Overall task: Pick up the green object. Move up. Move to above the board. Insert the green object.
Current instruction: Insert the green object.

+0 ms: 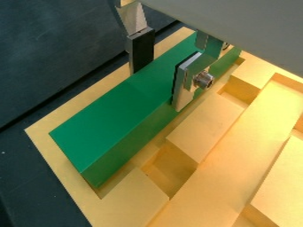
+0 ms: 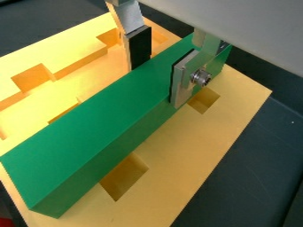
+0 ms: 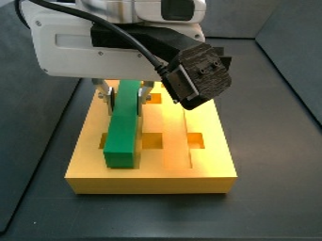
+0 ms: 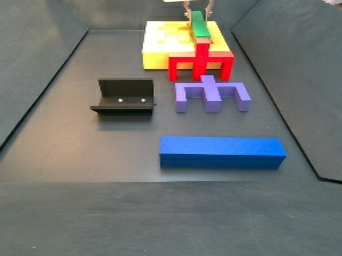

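Observation:
The green object (image 1: pixel 119 124) is a long green bar held lengthwise just above the yellow-orange board (image 1: pixel 236 168). It shows in both wrist views (image 2: pixel 95 146) and both side views (image 3: pixel 123 127) (image 4: pixel 199 27). My gripper (image 1: pixel 161 84) straddles the bar near its far end, with the dark pad against one long side and the silver plate against the other, shut on it (image 2: pixel 160 80). In a side view the bar is held just above the board's (image 3: pixel 189 165) left groove, with square holes open beside it. The board (image 4: pixel 160 45) stands at the far end of the floor.
A red block (image 4: pixel 201 66) stands against the board's near edge. A purple block (image 4: pixel 211 95), the dark fixture (image 4: pixel 123 97) and a long blue bar (image 4: pixel 222 151) lie on the dark floor nearer the camera. Dark walls enclose the floor.

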